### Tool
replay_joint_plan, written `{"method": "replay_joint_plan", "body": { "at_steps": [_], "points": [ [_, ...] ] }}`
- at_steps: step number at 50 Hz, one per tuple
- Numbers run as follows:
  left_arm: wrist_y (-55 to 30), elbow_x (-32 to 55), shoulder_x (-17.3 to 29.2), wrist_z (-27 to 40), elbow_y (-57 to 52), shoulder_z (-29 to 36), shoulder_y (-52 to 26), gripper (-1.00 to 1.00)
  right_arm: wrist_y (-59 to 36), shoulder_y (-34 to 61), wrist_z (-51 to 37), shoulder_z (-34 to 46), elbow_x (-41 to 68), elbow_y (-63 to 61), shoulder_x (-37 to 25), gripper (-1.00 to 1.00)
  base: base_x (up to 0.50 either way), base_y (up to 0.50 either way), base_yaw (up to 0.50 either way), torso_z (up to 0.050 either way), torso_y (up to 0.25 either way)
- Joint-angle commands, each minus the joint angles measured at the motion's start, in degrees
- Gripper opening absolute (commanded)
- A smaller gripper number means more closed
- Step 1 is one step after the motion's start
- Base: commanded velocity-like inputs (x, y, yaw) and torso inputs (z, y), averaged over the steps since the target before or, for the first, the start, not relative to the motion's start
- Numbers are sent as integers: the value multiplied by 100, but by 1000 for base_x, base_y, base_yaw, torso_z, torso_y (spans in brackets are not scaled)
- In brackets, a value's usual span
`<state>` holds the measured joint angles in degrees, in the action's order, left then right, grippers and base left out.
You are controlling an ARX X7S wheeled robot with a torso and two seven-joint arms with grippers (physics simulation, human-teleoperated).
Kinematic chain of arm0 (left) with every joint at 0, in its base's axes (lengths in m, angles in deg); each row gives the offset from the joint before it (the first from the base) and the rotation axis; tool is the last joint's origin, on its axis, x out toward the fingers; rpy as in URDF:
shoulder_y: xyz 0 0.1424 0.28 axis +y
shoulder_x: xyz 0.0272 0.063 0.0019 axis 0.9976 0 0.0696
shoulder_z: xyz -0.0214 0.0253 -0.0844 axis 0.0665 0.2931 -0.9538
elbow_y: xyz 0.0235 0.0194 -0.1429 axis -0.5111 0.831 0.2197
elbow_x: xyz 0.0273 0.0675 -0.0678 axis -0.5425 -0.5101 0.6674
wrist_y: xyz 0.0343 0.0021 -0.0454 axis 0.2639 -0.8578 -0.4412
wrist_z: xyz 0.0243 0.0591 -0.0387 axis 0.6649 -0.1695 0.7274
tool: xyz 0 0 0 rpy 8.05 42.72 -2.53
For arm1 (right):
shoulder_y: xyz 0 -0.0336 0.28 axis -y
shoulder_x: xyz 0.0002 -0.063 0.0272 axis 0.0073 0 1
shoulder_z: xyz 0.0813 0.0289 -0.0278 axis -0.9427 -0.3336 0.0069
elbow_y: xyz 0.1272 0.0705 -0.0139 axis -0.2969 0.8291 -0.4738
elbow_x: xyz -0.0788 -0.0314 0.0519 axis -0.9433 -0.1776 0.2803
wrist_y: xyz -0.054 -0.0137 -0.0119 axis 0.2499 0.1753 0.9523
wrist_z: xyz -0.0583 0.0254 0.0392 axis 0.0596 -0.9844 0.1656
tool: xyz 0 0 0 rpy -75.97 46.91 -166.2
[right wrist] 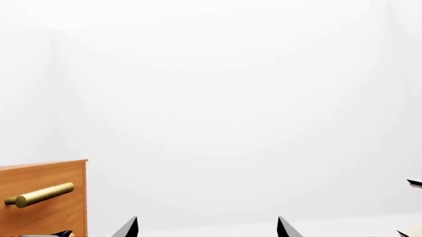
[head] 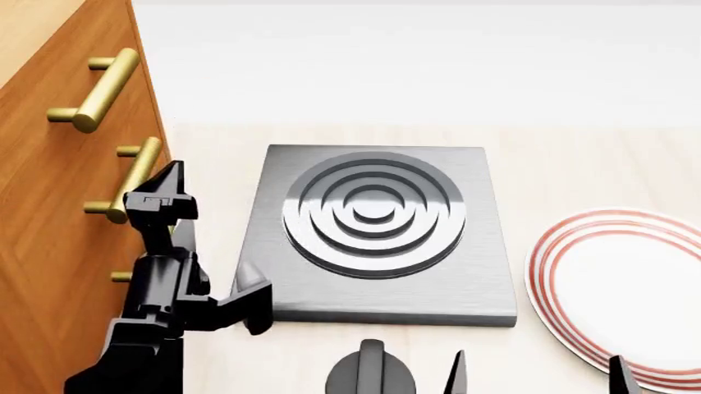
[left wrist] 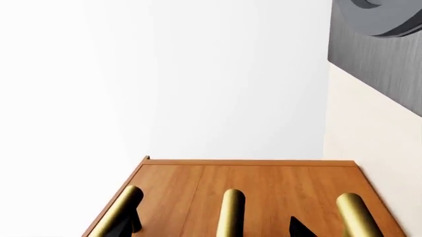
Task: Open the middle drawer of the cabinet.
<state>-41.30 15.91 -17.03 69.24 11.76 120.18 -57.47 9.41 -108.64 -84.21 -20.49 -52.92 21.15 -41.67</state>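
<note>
The orange-brown cabinet (head: pixel 44 246) stands at the left of the head view, its three brass bar handles stacked. The middle drawer (head: pixel 61 176) carries the central handle (head: pixel 134 176). My left gripper (head: pixel 162 197) is right in front of that handle. In the left wrist view the middle drawer's handle (left wrist: pixel 231 210) lies between the two dark fingertips (left wrist: pixel 300 228) of the left gripper (left wrist: pixel 212 227), which is open and straddles it without clamping. My right gripper (head: pixel 537 379) hangs open and holds nothing at the near edge, by the plate; the right gripper (right wrist: pixel 207 229) faces the white wall.
A grey stove plate (head: pixel 482 246) with raised rings lies in the middle of the counter. A white plate with red rings (head: pixel 553 271) sits at the right. The uppermost handle (head: pixel 98 90) and lowest handle (head: pixel 121 277) flank the central one. The cabinet's corner (right wrist: pixel 63 217) shows in the right wrist view.
</note>
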Motion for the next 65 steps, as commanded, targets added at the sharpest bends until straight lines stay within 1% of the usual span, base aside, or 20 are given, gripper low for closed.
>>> {"method": "replay_joint_plan", "body": {
  "at_steps": [1, 10, 29, 38, 53, 65],
  "points": [
    [4, 8, 0, 5, -3, -1, 0, 100, -81, 29, -64, 19, -4, -16, -19, 100, 0, 0, 0, 0, 0],
    [4, 8, 0, 5, -3, -1, 0, 100, -73, 32, -85, 31, 0, -14, -38, 100, 0, 0, 0, 0, 0],
    [-13, -52, 0, 193, 39, 14, 248, 100, 41, -8, -76, 73, -17, 37, -98, 100, 0, 0, 0, 0, 0],
    [-195, -159, 0, 300, 40, 45, 239, 100, 53, 10, -79, 115, -43, 53, -118, 100, 0, 0, 0, 0, 0],
    [-32, 35, 0, 341, 294, 0, 324, 100, 57, 39, -102, 161, -62, 91, -141, 100, 0, 0, 0, 0, 0],
    [-236, -48, 0, 475, 332, 32, 334, 100, 49, 48, -114, 209, -94, 88, -173, 100, 0, 0, 0, 0, 0]
  ]
}}
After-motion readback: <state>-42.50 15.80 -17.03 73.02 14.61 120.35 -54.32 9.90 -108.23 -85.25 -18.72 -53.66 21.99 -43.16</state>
